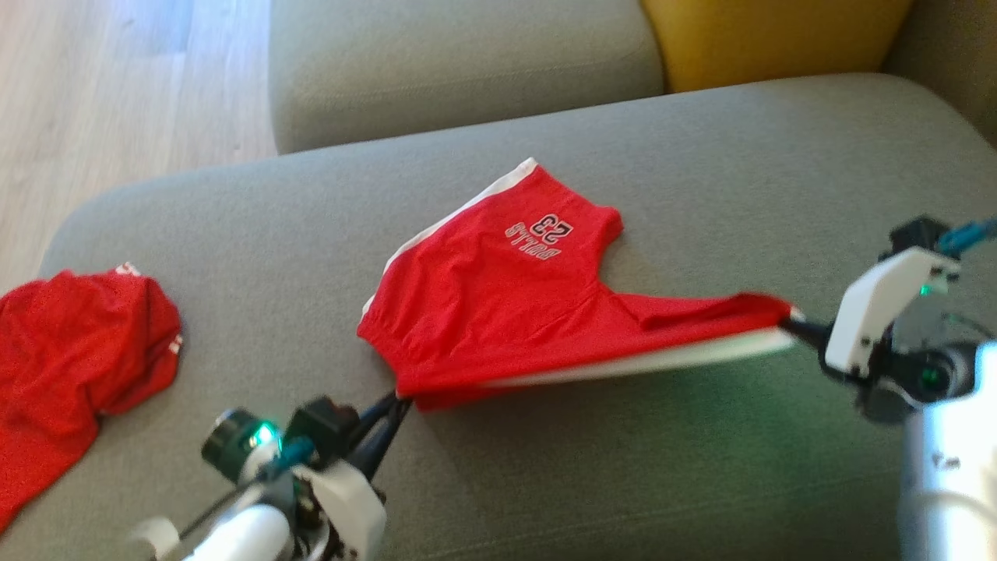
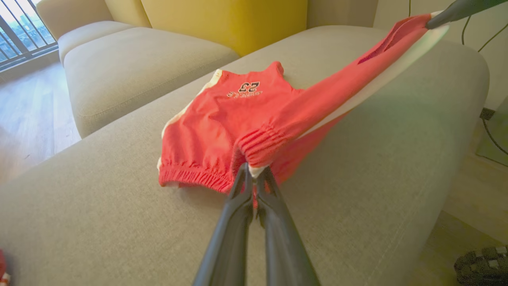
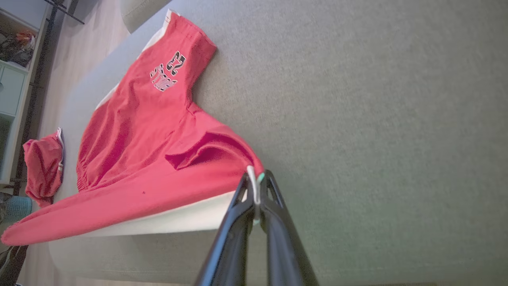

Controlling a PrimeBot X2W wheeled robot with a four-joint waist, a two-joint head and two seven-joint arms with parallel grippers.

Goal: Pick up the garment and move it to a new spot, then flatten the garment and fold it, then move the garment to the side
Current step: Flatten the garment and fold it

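- garment (image 1: 498, 304): red, with a white side stripe, a white lower edge, a ribbed red waistband and a black-and-white "23" with lettering
- second garment (image 1: 70, 351): red, small white trim marks
- sofa (image 1: 701, 140): plain grey-beige weave
- cushion (image 1: 771, 39): plain mustard yellow
- floor (image 1: 117, 93): pale wood grain

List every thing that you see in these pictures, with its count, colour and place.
shorts: one, red with white stripes, middle of sofa, near edge lifted
second garment: one, red, crumpled at sofa's left end
sofa: one, grey, under both garments
cushion: one, yellow, against the backrest, far right
floor: one, pale wood, far left
left gripper: one, dark fingers, shut on shorts' waistband
right gripper: one, dark fingers, shut on shorts' leg end
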